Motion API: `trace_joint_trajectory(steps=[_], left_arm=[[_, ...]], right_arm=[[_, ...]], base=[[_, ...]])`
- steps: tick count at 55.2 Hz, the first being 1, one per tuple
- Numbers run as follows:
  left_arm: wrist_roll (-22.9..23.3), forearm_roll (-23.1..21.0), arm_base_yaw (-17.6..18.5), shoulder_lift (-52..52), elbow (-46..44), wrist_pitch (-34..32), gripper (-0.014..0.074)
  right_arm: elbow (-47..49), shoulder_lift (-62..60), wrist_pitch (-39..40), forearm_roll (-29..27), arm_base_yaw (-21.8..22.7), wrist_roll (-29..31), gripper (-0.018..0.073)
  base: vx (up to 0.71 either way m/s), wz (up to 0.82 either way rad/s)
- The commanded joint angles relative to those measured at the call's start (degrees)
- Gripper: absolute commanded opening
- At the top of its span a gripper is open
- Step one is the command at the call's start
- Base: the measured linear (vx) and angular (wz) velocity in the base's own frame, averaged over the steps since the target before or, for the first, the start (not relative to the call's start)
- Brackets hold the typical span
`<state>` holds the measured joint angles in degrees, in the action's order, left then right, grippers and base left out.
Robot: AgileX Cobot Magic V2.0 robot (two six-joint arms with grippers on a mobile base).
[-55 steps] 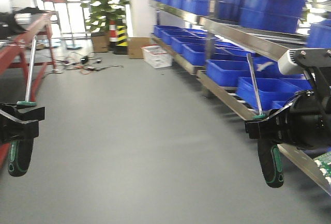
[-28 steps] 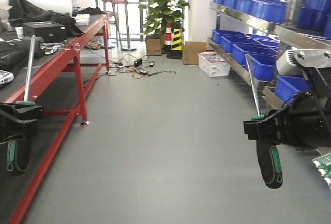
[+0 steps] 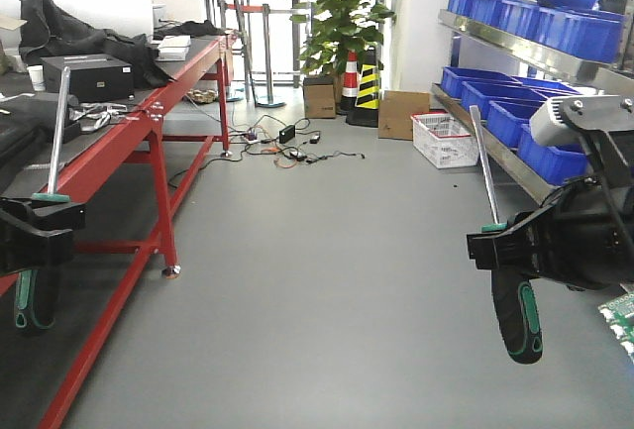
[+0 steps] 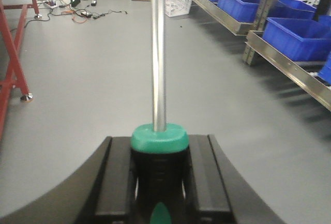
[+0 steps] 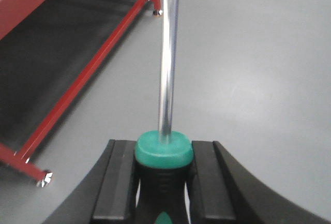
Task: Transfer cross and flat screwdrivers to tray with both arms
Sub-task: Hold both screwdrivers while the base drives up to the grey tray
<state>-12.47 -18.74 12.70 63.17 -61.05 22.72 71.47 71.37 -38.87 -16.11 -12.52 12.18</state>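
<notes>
- My L gripper (image 3: 38,228) was clamped on L screwdriver (image 3: 33,300) just under its collar; shaft upright.
- My R gripper (image 3: 507,248) was clamped likewise on R screwdriver (image 3: 519,318); shaft leaned slightly left.
- Both arms pointed fwd, well apart, over grey floor (image 3: 317,280).

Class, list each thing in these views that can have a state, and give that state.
left screwdriver, held in the air by its handle, shaft up
left gripper, shut on the left screwdriver
right screwdriver, held in the air by its handle, shaft up, leaning slightly
right gripper, shut on the right screwdriver
blue crates, resting on shelf racks
</notes>
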Motion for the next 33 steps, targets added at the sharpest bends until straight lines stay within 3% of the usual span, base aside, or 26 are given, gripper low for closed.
trace_joint_trajectory(steps=[1,18,33], left_arm=[[0.14,-1.05,0.2,-1.25,-2.16,-5.0,0.0003],[0.14,-1.05,0.2,-1.25,-2.16,-5.0,0.0003],[0.14,-1.05,0.2,-1.25,-2.16,-5.0,0.0003]], right_arm=[[2.12,-1.47,4.42,-0.79,0.1,0.38,-0.0008],[2.12,-1.47,4.44,-0.98,0.1,0.38,-0.0008],[2.12,-1.47,4.46,-0.93,0.1,0.38,-0.0008]], base=[[0.6,0.06],[0.59,-0.01],[0.56,-0.28]])
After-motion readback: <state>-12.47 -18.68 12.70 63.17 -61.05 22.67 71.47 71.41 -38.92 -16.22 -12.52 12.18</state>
